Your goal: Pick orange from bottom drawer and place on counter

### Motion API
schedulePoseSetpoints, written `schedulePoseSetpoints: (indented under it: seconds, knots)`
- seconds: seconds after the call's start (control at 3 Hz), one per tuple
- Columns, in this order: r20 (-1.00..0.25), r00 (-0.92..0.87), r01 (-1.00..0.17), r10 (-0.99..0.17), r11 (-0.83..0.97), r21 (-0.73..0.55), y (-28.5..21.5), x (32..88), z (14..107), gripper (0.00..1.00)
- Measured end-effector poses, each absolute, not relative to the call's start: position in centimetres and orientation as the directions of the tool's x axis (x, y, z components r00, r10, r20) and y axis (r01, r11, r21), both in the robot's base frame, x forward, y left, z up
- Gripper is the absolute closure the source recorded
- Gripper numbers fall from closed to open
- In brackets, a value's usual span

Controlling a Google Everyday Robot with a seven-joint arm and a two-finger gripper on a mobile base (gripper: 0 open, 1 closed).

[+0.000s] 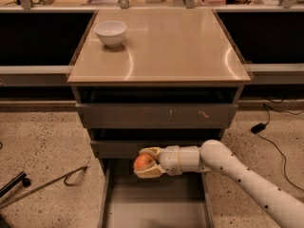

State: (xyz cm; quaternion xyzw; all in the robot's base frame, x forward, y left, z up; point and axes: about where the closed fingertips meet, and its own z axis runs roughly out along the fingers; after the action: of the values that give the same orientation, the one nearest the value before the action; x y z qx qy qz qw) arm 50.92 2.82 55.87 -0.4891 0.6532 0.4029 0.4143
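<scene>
The orange (141, 162) is a small round fruit held between the fingers of my gripper (147, 162). The gripper is shut on it and holds it above the back left part of the open bottom drawer (156, 208), just in front of the middle drawer's front. My white arm reaches in from the lower right. The bottom drawer is a shallow grey tray pulled out toward the camera. The counter (175, 46) is the glossy beige top of the cabinet, above the gripper.
A white bowl (110, 33) stands at the counter's back left corner. Two upper grey drawers (156, 115) are closed. A thin metal rod (47, 184) lies on the speckled floor at left. A black cable and plug (266, 122) lie at right.
</scene>
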Motion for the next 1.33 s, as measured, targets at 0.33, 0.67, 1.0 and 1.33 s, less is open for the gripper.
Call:
schedulePoseSetpoints:
  seconds: [0.33,0.67,1.0,1.33]
  knots:
    - [-0.954,-0.086,-0.994,-0.288,0.089,0.063,3.7,51.8,62.4,1.0]
    - [-0.95,-0.089,-0.996,-0.3,0.051,0.077,3.0,51.5,62.5,1.0]
    - [-0.95,-0.089,-0.996,-0.3,0.051,0.077,3.0,51.5,62.5,1.0]
    - [-0.93,-0.065,-0.995,-0.363,0.093,0.033,2.6,53.6,65.7,1.0]
